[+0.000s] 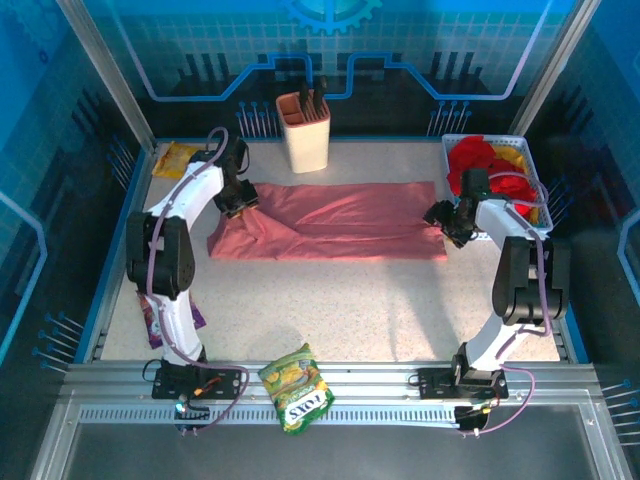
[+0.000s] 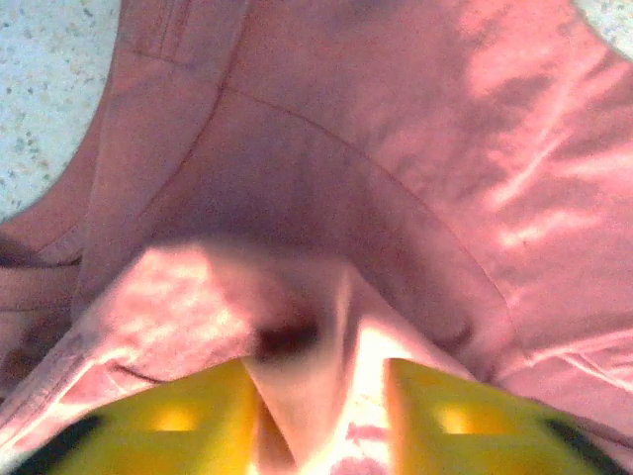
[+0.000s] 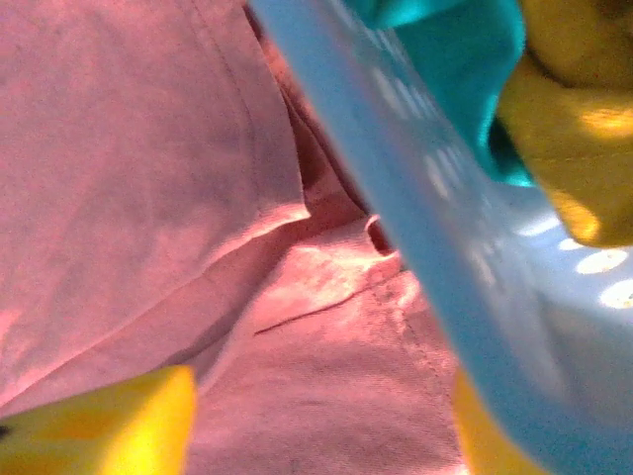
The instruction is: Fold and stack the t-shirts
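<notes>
Fingers (image 2: 188, 421) of the left gripper (image 1: 240, 203) are held apart at the left end of the plain dusty salmon-pink t-shirt (image 1: 340, 222). A raised ridge of its cloth lies loosely between them, as seen from the left wrist. A hold at this end is judged to be meant for drawing or smoothing a fold. The ridge is not pinched at all.

The t-shirt is spread across the middle of the speckled worktop (image 1: 340, 320) as a long band, doubled lengthwise. Soft creases are gathered toward its left end, and a flatter, smoother panel lies toward the right. Seams and a hem edge are shown in both wrist views.

The right gripper (image 1: 445, 222) is set over the right end of the band with its jaws wide apart and nothing clamped. The two ends are thus attended together, presumably so that the next fold can be made evenly.

Just beside it, the pale perforated plastic basket (image 1: 490, 138) is kept within reach, with the bright red t-shirt (image 1: 475, 160) and the yellow t-shirt (image 1: 512, 155) bundled inside, not yet folded.
</notes>
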